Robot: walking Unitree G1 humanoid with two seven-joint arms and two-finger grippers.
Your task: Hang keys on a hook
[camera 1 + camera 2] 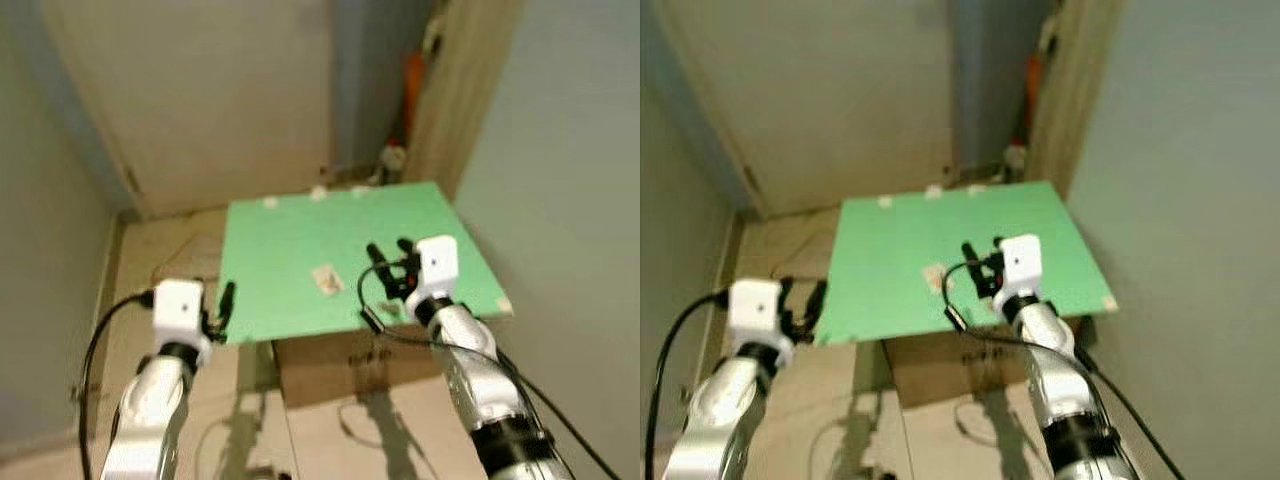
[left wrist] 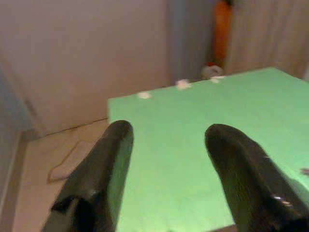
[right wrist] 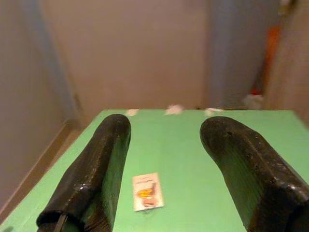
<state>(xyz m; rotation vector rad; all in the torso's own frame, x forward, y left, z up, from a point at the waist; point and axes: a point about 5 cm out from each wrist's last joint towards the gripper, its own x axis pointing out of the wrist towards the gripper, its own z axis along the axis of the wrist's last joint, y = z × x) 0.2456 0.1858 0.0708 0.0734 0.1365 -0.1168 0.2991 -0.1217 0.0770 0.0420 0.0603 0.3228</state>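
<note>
Hovering over green board (image 1: 290,250), right gripper (image 1: 391,262) fingers apart; small tag (image 3: 146,191) ahead, between fingertips. Descent advised centred. Left gripper (image 1: 222,305) likewise spread.

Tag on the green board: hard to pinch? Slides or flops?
The tag looks flat and thin, flush on the green board, so the fingers may struggle to get under it. Probably light, likely to slide if pushed. Stiffness: can't tell.

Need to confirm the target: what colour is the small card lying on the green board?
White with an orange mark, the card shows best in the right wrist view.
</note>
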